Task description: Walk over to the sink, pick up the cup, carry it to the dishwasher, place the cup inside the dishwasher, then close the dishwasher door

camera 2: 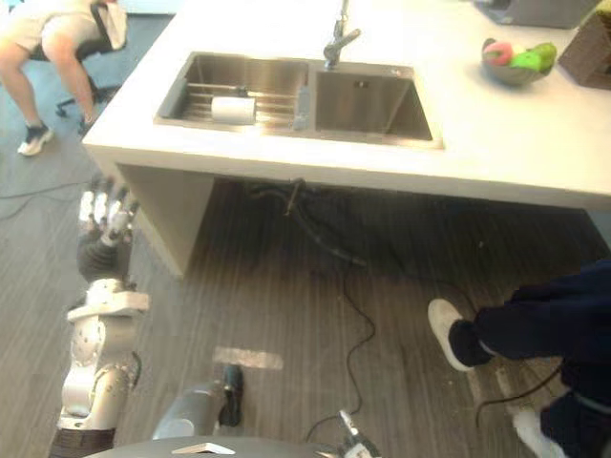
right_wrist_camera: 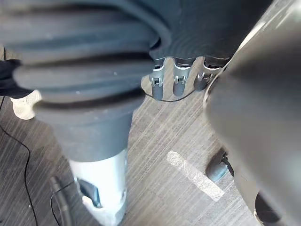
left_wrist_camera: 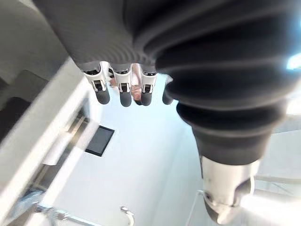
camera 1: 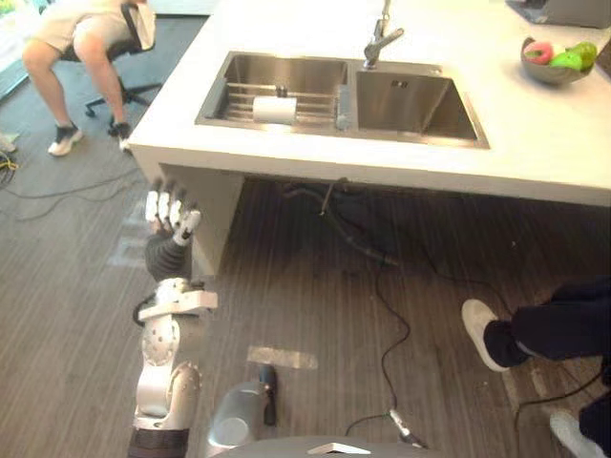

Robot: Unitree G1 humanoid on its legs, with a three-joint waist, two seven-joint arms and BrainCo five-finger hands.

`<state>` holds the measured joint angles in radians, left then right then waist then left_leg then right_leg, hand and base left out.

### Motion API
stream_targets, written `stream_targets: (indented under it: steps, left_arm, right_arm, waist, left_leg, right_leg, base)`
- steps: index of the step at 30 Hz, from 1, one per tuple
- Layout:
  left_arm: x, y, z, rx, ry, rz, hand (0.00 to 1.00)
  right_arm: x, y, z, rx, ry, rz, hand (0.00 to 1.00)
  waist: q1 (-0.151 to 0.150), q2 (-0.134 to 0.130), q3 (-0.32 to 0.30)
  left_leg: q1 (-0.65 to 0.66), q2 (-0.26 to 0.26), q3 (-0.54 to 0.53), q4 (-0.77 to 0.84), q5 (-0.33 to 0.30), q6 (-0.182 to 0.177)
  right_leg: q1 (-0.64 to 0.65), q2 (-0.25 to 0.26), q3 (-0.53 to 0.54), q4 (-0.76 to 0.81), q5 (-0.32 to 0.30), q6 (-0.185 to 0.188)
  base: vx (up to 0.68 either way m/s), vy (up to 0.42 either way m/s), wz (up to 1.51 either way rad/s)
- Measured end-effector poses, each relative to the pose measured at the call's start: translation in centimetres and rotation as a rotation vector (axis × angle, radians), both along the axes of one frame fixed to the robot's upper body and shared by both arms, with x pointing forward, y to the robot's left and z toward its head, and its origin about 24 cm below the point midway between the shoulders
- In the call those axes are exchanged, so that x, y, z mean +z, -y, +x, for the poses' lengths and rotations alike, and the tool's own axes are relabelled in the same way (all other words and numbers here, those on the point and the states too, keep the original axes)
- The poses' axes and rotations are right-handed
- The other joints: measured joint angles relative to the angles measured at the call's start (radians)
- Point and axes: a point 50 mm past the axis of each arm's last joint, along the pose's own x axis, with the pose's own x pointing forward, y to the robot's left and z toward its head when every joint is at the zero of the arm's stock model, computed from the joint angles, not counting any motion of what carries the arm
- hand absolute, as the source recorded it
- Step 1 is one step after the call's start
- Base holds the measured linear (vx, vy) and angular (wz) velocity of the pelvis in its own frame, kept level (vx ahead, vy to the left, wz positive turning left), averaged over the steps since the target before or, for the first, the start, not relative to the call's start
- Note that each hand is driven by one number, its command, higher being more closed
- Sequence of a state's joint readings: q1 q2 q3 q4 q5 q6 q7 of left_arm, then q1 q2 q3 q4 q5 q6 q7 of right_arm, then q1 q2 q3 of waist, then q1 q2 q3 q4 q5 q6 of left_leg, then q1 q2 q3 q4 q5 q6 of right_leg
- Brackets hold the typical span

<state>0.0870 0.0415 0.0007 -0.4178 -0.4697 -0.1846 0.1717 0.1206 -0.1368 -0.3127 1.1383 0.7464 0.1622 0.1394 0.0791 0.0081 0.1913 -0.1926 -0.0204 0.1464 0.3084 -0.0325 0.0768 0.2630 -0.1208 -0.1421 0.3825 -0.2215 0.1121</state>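
Note:
A white cup lies on its side on the wire rack in the left basin of the steel double sink, which is set in a white counter. My left hand is raised below the counter's near left corner, well short of the cup. Its fingers are straight and hold nothing. My right hand hangs over the wood floor with relaxed, empty fingers.
A faucet stands behind the basins. A bowl of fruit sits at the counter's far right. One person sits on an office chair at the far left. Another person's legs and white shoe are at the right. Cables trail under the counter.

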Motion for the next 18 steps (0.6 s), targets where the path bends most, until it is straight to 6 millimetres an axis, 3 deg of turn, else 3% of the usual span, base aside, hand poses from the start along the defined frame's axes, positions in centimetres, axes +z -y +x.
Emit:
stream_targets:
  steps: [1,2,3,5,7,8,9,10,12,13,15,16,18]
  left_arm:
    - [0.7,-0.4,-0.3,0.021,0.031,0.009,0.0]
    - [2.3,-0.8,-0.6,0.041,0.1,0.035,0.0]
    - [3.8,-1.0,-0.7,0.044,0.169,0.065,0.0]
    - [5.0,-1.3,-1.0,0.055,0.216,0.089,0.0]
    - [5.1,-1.3,-1.0,0.055,0.219,0.089,0.0]
    - [5.2,-1.4,-1.0,0.074,0.22,0.08,0.0]
    - [5.4,-1.5,-0.9,0.091,0.224,0.069,0.0]
    - [5.5,-1.6,-0.8,0.095,0.23,0.067,0.0]
    - [5.5,-1.8,-0.3,0.109,0.233,0.071,0.0]
    - [5.4,-2.0,0.6,0.109,0.224,0.1,0.0]
    - [5.1,-2.1,0.8,0.112,0.213,0.107,0.0]
    - [4.9,-1.8,0.6,0.108,0.213,0.081,0.0]
    - [4.9,-1.3,0.7,0.085,0.217,0.077,0.0]
  right_arm:
    - [-0.1,0.0,-0.4,-0.001,-0.015,0.003,0.0]
    - [-0.2,0.2,-1.2,0.018,-0.046,-0.004,0.0]
    - [-0.2,0.1,-1.9,0.028,-0.057,-0.005,0.0]
    - [-0.2,0.5,-2.5,0.005,-0.054,-0.011,0.0]
    - [-0.1,0.8,-2.7,-0.024,-0.054,-0.019,0.0]
    - [-0.1,0.8,-2.6,-0.048,-0.046,-0.019,0.0]
    - [-0.2,0.4,-2.4,-0.065,-0.035,-0.006,0.0]
    - [-0.2,0.1,-2.3,-0.064,-0.032,0.003,0.0]
    - [-0.5,-1.3,-2.5,-0.057,-0.046,0.055,0.0]
    - [-0.7,-2.4,-3.3,-0.055,-0.063,0.103,0.0]
    - [-0.8,-3.2,-5.2,0.001,-0.13,0.136,0.0]
    - [-0.7,-2.5,-5.8,0.045,-0.153,0.12,0.0]
    - [-0.4,-1.1,-6.0,0.103,-0.167,0.092,0.0]
  waist:
    - [0.0,-0.009,-0.005]
    - [0.001,-0.023,-0.019]
    - [0.002,-0.033,-0.021]
    - [-0.001,-0.035,-0.02]
    - [-0.009,-0.018,-0.015]
    - [-0.008,-0.011,-0.014]
    - [-0.007,-0.016,-0.017]
    - [-0.006,-0.016,-0.015]
    - [-0.022,-0.009,-0.015]
    - [-0.049,-0.026,-0.018]
    - [-0.052,-0.059,-0.04]
    - [-0.048,-0.01,-0.052]
    - [-0.046,0.03,-0.082]
  left_leg:
    - [0.027,-0.014,0.006,-0.016,-0.01,0.007]
    - [0.07,-0.044,0.005,-0.036,-0.033,0.017]
    - [0.1,-0.068,-0.015,-0.027,-0.059,0.023]
    - [0.169,-0.096,-0.048,-0.019,-0.087,0.03]
    - [0.263,-0.101,-0.079,-0.073,-0.093,0.031]
    - [0.3,-0.096,-0.09,-0.112,-0.092,0.029]
    - [0.314,-0.085,-0.097,-0.135,-0.1,0.017]
    - [0.315,-0.076,-0.097,-0.137,-0.106,0.01]
    - [0.303,-0.035,-0.108,-0.118,-0.134,-0.017]
    - [0.3,-0.029,-0.139,-0.075,-0.172,-0.04]
    - [0.321,-0.03,-0.149,-0.035,-0.226,-0.068]
    - [0.322,0.017,-0.146,-0.02,-0.248,-0.092]
    - [0.319,0.068,-0.142,-0.049,-0.247,-0.102]
  right_leg:
    - [-0.024,-0.016,0.013,0.076,0.015,0.027]
    - [-0.092,-0.051,0.042,0.26,0.073,0.128]
    - [-0.165,-0.075,0.074,0.472,0.153,0.184]
    - [-0.254,-0.119,0.053,0.754,0.152,0.179]
    - [-0.299,-0.173,-0.033,0.825,0.089,0.082]
    - [-0.353,-0.192,-0.072,0.789,0.038,0.005]
    - [-0.424,-0.187,-0.091,0.699,0.006,-0.021]
    - [-0.459,-0.175,-0.095,0.63,-0.007,-0.03]
    - [-0.498,-0.098,-0.075,0.321,-0.005,-0.03]
    - [-0.492,-0.066,-0.036,0.128,0.075,-0.031]
    - [-0.453,-0.065,-0.034,0.022,0.167,-0.055]
    - [-0.431,-0.019,-0.055,-0.005,0.163,-0.069]
    - [-0.415,0.043,-0.074,-0.085,0.183,-0.094]
  base:
    - [0.45,0.176,0.11]
    - [0.45,0.151,0.34]
    - [0.51,0.143,0.46]
    - [0.42,0.07,0.59]
    - [0.34,0.026,0.44]
    - [0.2,-0.049,0.12]
    - [0.17,-0.081,0.04]
    - [0.12,-0.103,-0.05]
    - [0.15,-0.198,0.18]
    - [0.18,-0.231,0.44]
    - [0.3,-0.307,0.18]
    - [0.37,-0.343,-0.09]
    - [0.27,-0.222,-0.14]
